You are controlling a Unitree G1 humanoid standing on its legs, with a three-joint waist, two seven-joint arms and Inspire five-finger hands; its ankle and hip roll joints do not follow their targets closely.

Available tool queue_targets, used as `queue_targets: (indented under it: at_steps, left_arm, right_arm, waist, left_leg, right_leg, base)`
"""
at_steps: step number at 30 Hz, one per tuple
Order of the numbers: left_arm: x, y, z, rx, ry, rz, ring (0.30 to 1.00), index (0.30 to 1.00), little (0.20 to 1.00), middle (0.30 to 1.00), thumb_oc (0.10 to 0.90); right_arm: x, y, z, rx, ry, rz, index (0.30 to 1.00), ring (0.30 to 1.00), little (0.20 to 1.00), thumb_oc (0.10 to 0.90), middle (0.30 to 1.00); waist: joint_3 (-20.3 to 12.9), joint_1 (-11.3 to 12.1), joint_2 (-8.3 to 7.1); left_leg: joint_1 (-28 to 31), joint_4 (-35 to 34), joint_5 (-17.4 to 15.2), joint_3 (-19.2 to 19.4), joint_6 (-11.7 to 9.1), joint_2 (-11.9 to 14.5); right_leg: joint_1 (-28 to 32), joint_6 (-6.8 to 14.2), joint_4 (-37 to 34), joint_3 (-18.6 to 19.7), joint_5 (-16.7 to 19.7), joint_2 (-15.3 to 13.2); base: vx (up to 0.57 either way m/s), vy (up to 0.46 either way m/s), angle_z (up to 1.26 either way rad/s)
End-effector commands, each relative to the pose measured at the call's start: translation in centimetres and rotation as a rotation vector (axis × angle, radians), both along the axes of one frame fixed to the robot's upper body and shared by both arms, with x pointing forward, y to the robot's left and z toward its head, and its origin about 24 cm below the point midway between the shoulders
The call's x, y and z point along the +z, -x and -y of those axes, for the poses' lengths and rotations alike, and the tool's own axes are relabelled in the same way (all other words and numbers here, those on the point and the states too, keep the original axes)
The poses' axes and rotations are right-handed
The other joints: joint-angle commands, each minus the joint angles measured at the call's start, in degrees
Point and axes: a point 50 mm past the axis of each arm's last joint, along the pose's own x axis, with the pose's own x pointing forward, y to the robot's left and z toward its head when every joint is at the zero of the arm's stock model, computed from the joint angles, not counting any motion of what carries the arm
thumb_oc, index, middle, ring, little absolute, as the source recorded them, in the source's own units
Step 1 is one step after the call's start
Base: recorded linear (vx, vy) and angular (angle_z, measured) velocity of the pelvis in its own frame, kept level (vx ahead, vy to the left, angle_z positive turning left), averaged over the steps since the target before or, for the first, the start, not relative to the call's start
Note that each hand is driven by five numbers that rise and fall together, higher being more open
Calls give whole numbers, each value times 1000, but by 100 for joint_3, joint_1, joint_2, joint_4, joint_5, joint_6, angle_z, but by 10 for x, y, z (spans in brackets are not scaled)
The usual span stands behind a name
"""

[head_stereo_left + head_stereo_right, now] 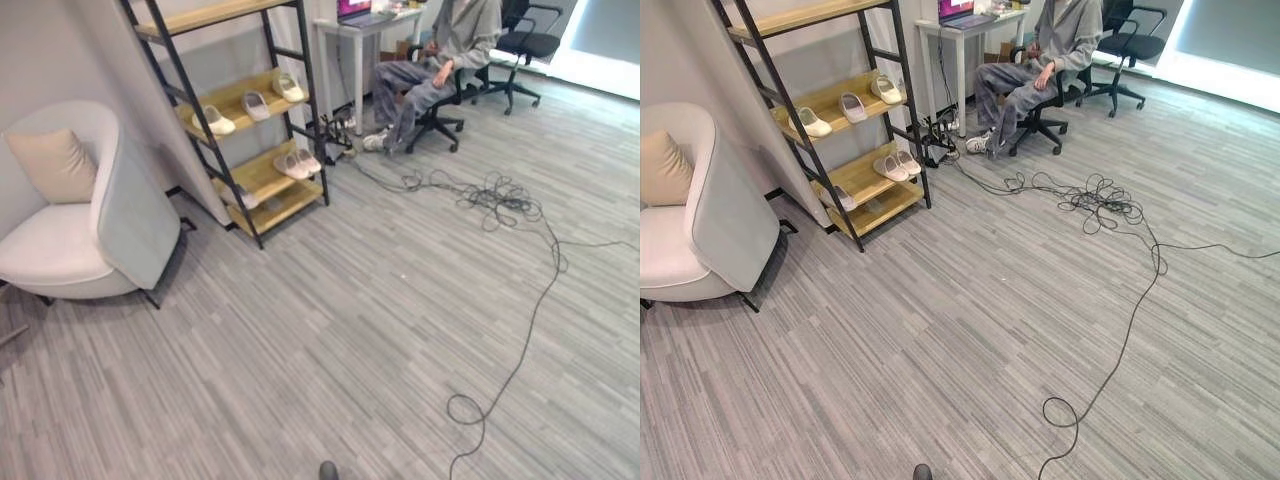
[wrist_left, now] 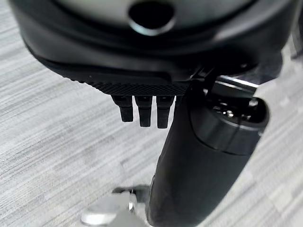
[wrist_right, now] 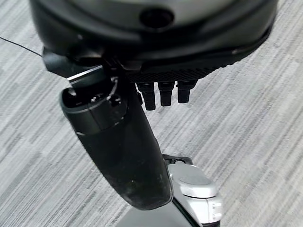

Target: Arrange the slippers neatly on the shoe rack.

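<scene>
Grey striped carpet floor across whole room, office corner at far end. Black-framed shoe rack w/ wooden shelves leans against wall, beside white armchair w/ beige cushion.

Slippers all on rack: three pale ones spread along mid shelf, spaced apart & angled differently; pair side by side on lower shelf, plus one more partly tucked behind rack post. None on floor, none in hand.

Left hand & right hand both hang over bare carpet, well away from rack. Fingers straight & relaxed on each, holding nothing.

Risks from here:
- Black cable tangle & long loop across floor – trip/snag hazard if walking fwd carelessly.
- Person seated on office chair near rack's right side, by small desk – tight approach.
- Mid-shelf slippers loose, near front edge; clumsy nudge prob. knocks one off.
- Rack looks light; push on frame could rock it.
</scene>
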Motion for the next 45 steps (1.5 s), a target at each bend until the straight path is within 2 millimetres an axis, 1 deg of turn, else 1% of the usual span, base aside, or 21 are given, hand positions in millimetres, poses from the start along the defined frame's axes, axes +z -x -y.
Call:
queue_targets:
  at_steps: [1,12,14,15,17,18,20,21,23,27,29,31,33,34,36,37,38,39,40,42,45]
  left_arm:
    - [4,-20,-4,-50,-36,35,900,900,900,900,800]
    - [2,-32,12,-191,4,26,900,900,900,900,800]
    - [2,-31,12,-205,9,24,900,900,900,900,800]
    - [5,-42,10,-242,-32,53,900,900,900,900,800]
    - [8,-54,8,-254,-94,82,900,900,900,900,800]
    - [8,-55,8,-254,-94,82,900,900,900,900,800]
    - [6,-52,15,-196,-50,101,900,900,900,900,800]
    - [4,-46,17,-192,-39,85,900,900,900,900,800]
    - [-2,-28,22,-166,-16,32,900,900,900,900,800]
    - [-5,-14,23,-115,5,-13,900,900,900,900,800]
    - [-5,-11,22,-117,-1,-27,900,900,900,900,800]
    - [-2,-15,14,-117,-19,-20,900,900,900,900,800]
    - [1,-26,9,-118,-30,18,900,900,900,900,800]
    - [1,-26,9,-118,-30,18,900,900,900,900,800]
    - [11,-57,2,-121,-61,128,900,900,900,900,800]
    - [16,-71,-1,-130,-79,173,900,900,900,900,800]
    - [16,-71,-1,-130,-79,173,900,900,900,900,800]
    - [25,-92,-3,-144,-100,247,900,900,900,900,800]
    - [27,-98,-2,-152,-106,271,900,900,900,900,800]
    - [30,-106,1,-166,-101,306,900,900,900,900,800]
    - [27,-104,7,-156,-75,308,900,900,900,900,800]
  right_arm:
    - [4,-19,6,80,33,25,900,900,900,800,900]
    - [5,-39,0,265,37,24,900,900,900,800,900]
    - [7,-44,2,311,42,21,900,900,900,800,900]
    - [8,-49,2,327,55,38,900,900,900,800,900]
    - [9,-55,2,342,70,53,900,900,900,800,900]
    - [9,-55,2,342,70,54,900,900,900,800,900]
    - [8,-52,0,340,67,45,900,900,900,800,900]
    - [7,-50,-2,341,60,40,900,900,900,800,900]
    - [5,-28,3,326,53,4,900,900,900,800,900]
    - [4,-13,5,306,44,-29,900,900,900,800,900]
    - [3,-8,4,263,36,-34,900,900,900,800,900]
    - [0,-1,-1,233,8,-44,900,900,900,800,900]
    - [-1,-3,-6,240,-14,-36,900,900,900,800,900]
    - [-1,-3,-6,240,-14,-36,900,900,900,800,900]
    - [0,-13,-8,300,-14,-20,900,900,900,800,900]
    - [1,-15,-7,298,-12,-11,900,900,900,800,900]
    - [1,-15,-7,298,-12,-10,900,900,900,800,900]
    - [2,-17,-8,306,-14,13,900,900,900,800,900]
    - [2,-16,-8,315,-16,14,900,900,900,800,900]
    - [2,-14,-7,325,-9,10,900,900,900,800,900]
    - [2,-13,-6,319,-9,4,900,900,900,800,900]
  waist:
    - [-122,40,-49]
    - [201,-48,-70]
    - [403,17,-162]
    - [595,62,-240]
    - [791,169,-358]
    - [792,164,-347]
    - [742,338,-408]
    - [693,397,-404]
    - [631,431,-344]
    - [492,442,-370]
    - [370,455,-429]
    - [306,402,-608]
    - [284,360,-674]
    - [280,363,-680]
    - [400,259,-626]
    - [477,186,-545]
    - [492,186,-559]
    - [653,31,-407]
    - [733,-37,-384]
    - [842,-145,-329]
    - [882,-268,-388]
  left_leg:
    - [398,-38,-594,-118,-153,69]
    - [476,101,-651,-64,-271,180]
    - [-33,1343,-898,-21,-368,323]
    - [-664,2597,-476,109,-479,590]
    - [-1209,3563,-277,127,-412,639]
    - [-1229,3595,-293,115,-413,651]
    - [-1703,2944,-638,346,-244,467]
    - [-1705,2491,-599,433,-212,440]
    - [-1693,1166,-82,622,-303,427]
    - [-1645,-38,169,781,-261,447]
    - [-1522,5,477,807,-212,329]
    - [-1361,150,319,799,-78,141]
    - [-1272,309,96,801,44,31]
    - [-1278,314,91,807,47,27]
    - [-851,469,-322,801,322,-137]
    - [-617,445,-435,741,406,-160]
    - [-604,444,-436,745,411,-178]
    - [-192,350,-601,525,468,-190]
    - [-4,305,-673,454,465,-215]
    - [303,263,-812,260,445,-223]
    - [631,230,-1055,-49,430,-320]
  right_leg:
    - [-288,241,32,-39,-62,-80]
    - [-245,89,70,23,-149,-7]
    - [-344,-57,380,138,-332,13]
    - [-295,-227,527,102,-456,20]
    - [-166,-325,532,54,-537,34]
    - [-168,-327,534,48,-539,46]
    - [89,-197,409,45,-753,60]
    - [201,-142,360,67,-804,64]
    - [469,-47,248,186,-907,116]
    - [730,119,301,351,-1048,58]
    - [738,203,551,399,-1033,6]
    - [623,414,1162,426,-762,-197]
    - [320,623,1964,489,-164,-336]
    - [309,627,1978,495,-172,-343]
    - [-227,806,3534,203,1062,-777]
    - [-459,719,4019,170,1290,-844]
    - [-460,725,4050,177,1271,-863]
    - [-1038,556,4607,120,1046,-822]
    - [-1252,491,4525,66,769,-785]
    - [-1697,356,4037,-52,341,-626]
    - [-2038,329,2869,197,194,-259]
  base:
    - [0,0,0]
    - [57,-70,4]
    - [64,-270,-4]
    - [96,-289,-7]
    - [101,-204,6]
    - [225,-65,-9]
    - [386,52,-6]
    - [406,154,17]
    - [433,209,-15]
    - [377,218,-55]
    - [528,327,-56]
    - [409,276,-35]
    - [278,252,-22]
    - [187,220,8]
    - [378,412,-4]
    - [361,365,16]
    - [361,299,84]
    - [338,217,96]
    - [442,247,88]
    - [334,88,44]
    - [323,20,48]
